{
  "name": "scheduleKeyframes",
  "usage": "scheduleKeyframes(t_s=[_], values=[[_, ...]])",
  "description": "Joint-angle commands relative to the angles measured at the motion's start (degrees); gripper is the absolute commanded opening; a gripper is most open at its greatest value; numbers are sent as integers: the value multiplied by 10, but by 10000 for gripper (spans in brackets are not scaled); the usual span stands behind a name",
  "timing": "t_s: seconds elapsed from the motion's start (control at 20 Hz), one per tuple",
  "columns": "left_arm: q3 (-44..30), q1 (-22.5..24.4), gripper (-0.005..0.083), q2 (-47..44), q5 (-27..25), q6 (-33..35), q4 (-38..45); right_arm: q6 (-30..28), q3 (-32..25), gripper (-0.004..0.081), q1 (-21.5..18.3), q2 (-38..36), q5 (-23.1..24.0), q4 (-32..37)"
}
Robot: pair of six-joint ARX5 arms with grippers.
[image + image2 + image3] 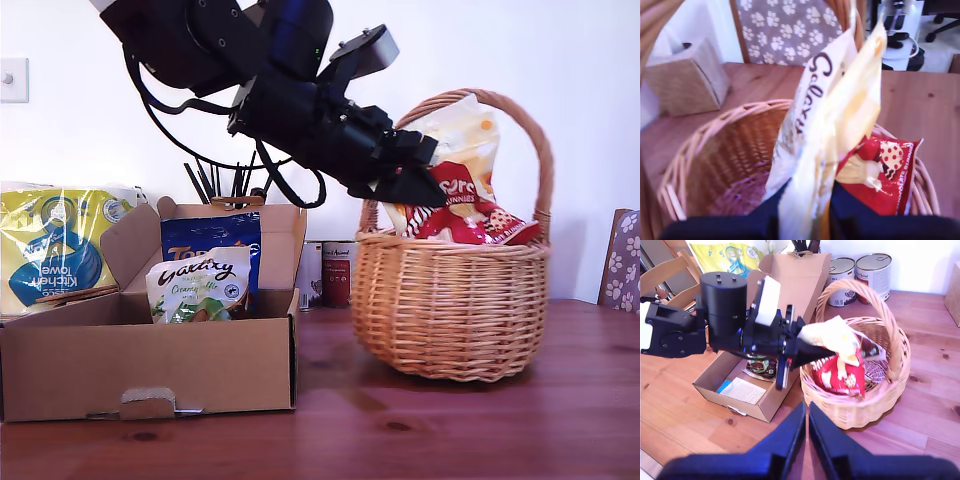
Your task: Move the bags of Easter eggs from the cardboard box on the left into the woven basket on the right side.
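- The bench (450, 430) carries everything. The cardboard box (150, 360) sits at the exterior view's left and the woven basket (450, 310) at its right, close together.
- The basket's tall handle arches right over the drop zone. I judge it the main thing to avoid, so the arm should lower and later back out on the open side without brushing the arch.
- My first gripper (422, 185) hovers at the basket's rim on the side nearer the box. Its fingers (855, 212) are clamped on a cream-and-red Maltesers bunnies pouch (462, 130).
- That held pouch juts up and out under the handle, beside the Galaxy pouch (468, 210) already in the basket. I cannot tell whether the two touch.
- The step in hand looks like the release. It is best to tip the pouch down inside the rim and let it settle against the Galaxy one. Only then should the fingers spread, or the glossy pack may slide out over the edge.
- Two bags stand upright in the box: a second Galaxy pouch (200, 280) and, just behind it, a dark blue pouch (210, 238).
- My second gripper (806, 440) hangs high above the bench, fingers nearly together and holding nothing.
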Motion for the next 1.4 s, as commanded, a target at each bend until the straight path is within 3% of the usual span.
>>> scheduleKeyframes(t_s=[0.0,0.3,0.55,0.9,0.95,1.05,1.1,1.15,1.35], values=[[6,-1,-14,9,5,-2,-20,2,6,-12,2,1,-4,5],[6,-1,-14,8,8,2,-80,2,6,-12,2,1,-5,4],[20,-3,-14,6,63,3,-146,2,6,-12,2,1,-5,1],[27,-2,-1,-6,58,13,-150,2,6,-12,2,1,-5,1],[27,-3,75,-6,53,13,-148,2,6,-12,2,1,-5,1],[27,-3,459,-6,51,13,-142,2,6,-12,2,1,-5,1],[27,-4,608,-6,51,13,-139,2,6,-12,2,1,-5,1],[27,-4,644,-8,50,13,-137,2,6,-12,2,1,-5,1],[28,-4,574,-39,49,13,-140,2,6,-12,2,1,-5,2]])
